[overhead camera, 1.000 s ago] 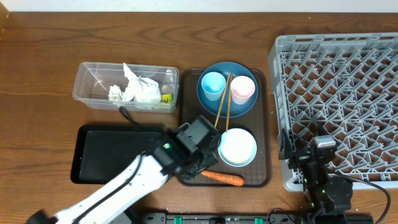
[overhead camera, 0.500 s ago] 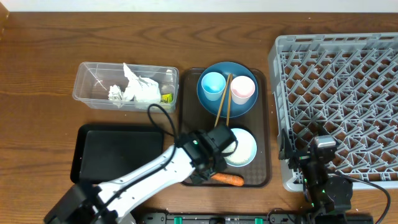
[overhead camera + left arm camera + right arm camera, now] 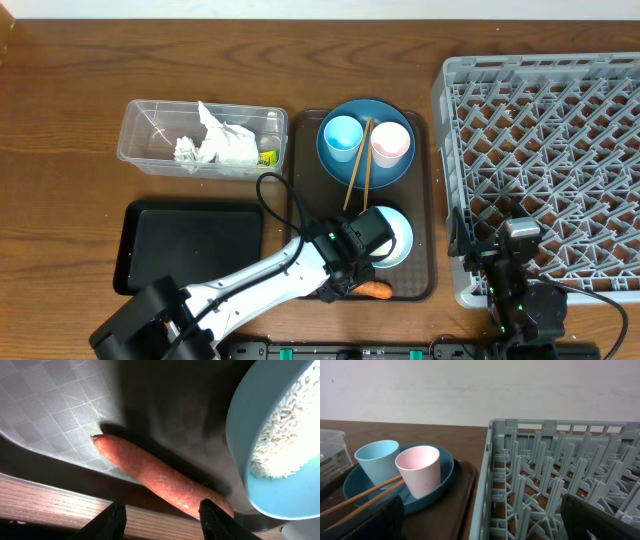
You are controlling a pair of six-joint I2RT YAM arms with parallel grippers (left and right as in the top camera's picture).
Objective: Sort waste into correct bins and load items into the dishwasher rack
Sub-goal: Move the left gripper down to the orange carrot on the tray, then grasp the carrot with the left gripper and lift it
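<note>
**Just above the carrot**

Wooden table (image 3: 80, 60), white wall (image 3: 470, 390) behind. Left gripper (image 3: 162, 510), jaws half-parted and empty, hangs over the carrot (image 3: 160, 477) on the brown tray (image 3: 50, 405), rice bowl (image 3: 240, 435) just beside. Right gripper (image 3: 482, 507) gapes empty by the rack (image 3: 545, 460).

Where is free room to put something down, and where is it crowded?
Free: inside the black tray, and bare table left of and beyond the clear tub. Crowded: the brown tray, with plate, bowl, carrot and left gripper.

A dark wooden table (image 3: 80, 60) stands against a plain white wall (image 3: 470, 390).
</note>
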